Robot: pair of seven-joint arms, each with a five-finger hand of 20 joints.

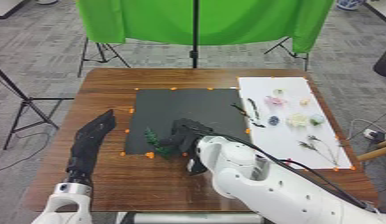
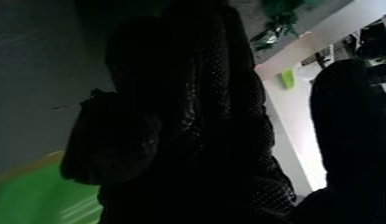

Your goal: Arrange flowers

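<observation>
Right robot hand (image 1: 189,131) beside the green sprig (image 1: 154,140), over the near part of the black mat (image 1: 176,104)

The right robot hand is over the near edge of the black mat, with its arm coming across the surface (image 1: 109,187) from the right side; if this robot hand is released, clenched or grasping, I cannot tell; the green sprig is just at its left side, very close to it, and whether it is held I also cannot tell; in the right wrist view, green leaves appear near the black glove. The left robot hand (image 1: 96,127) is open, with the fingers straight and pointing forward; it is to the left of the black mat and holds nothing.

Now the counting: there is one green sprig by the right robot hand; there is one black mat and, at its right, one white sheet (image 1: 260,85); on this sheet I count six flower heads, namely one pink flower (image 1: 276,100), one cream flower (image 1: 297,120), one dark blue flower (image 1: 274,120), one pale green flower (image 1: 316,119), one small peach flower (image 1: 305,102) and one small pale flower (image 1: 278,92); there are also two dark stems (image 1: 253,109), of which one reaches over the right edge of the mat; nearer lie some thin branching stems (image 1: 311,145), too fine to count surely.
</observation>
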